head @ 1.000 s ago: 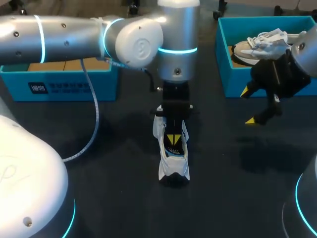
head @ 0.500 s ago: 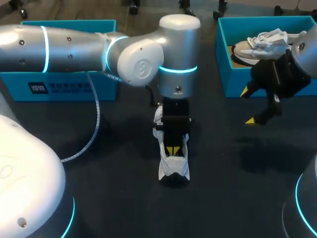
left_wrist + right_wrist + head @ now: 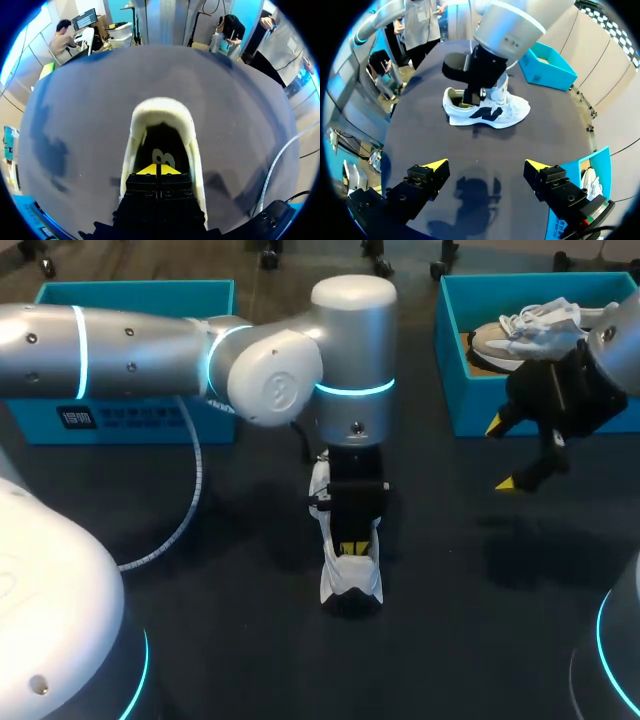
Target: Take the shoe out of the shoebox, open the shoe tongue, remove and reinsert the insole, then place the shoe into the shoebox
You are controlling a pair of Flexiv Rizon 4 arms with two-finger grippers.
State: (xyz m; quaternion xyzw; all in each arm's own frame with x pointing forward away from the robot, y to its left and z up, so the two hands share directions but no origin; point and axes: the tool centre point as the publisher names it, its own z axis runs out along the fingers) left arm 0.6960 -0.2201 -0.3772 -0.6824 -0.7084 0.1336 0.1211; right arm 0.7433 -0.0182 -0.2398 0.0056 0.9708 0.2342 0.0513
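A white shoe [image 3: 350, 578] stands on the dark table at mid-table, with its heel end toward the near edge. My left gripper [image 3: 351, 547] points straight down into its opening, fingers shut. In the left wrist view the joined yellow tips [image 3: 159, 169] sit inside the shoe's white collar [image 3: 162, 106], just over the dark insole [image 3: 161, 146]; I cannot see whether they touch it. My right gripper [image 3: 501, 454] hangs open and empty in front of the teal shoebox [image 3: 452, 390], well to the right of the shoe. The right wrist view shows the shoe [image 3: 512, 110] ahead of its open fingers [image 3: 436, 165].
The teal shoebox at the back right holds a second, grey-white shoe [image 3: 525, 328]. Another teal box [image 3: 130, 418] stands at the back left, behind my left arm. A thin cable [image 3: 190, 502] hangs from that arm over the table.
My left arm has come down, and its shut tips have sunk deeper into the shoe's opening. The shoe and my right arm have stayed where they were.
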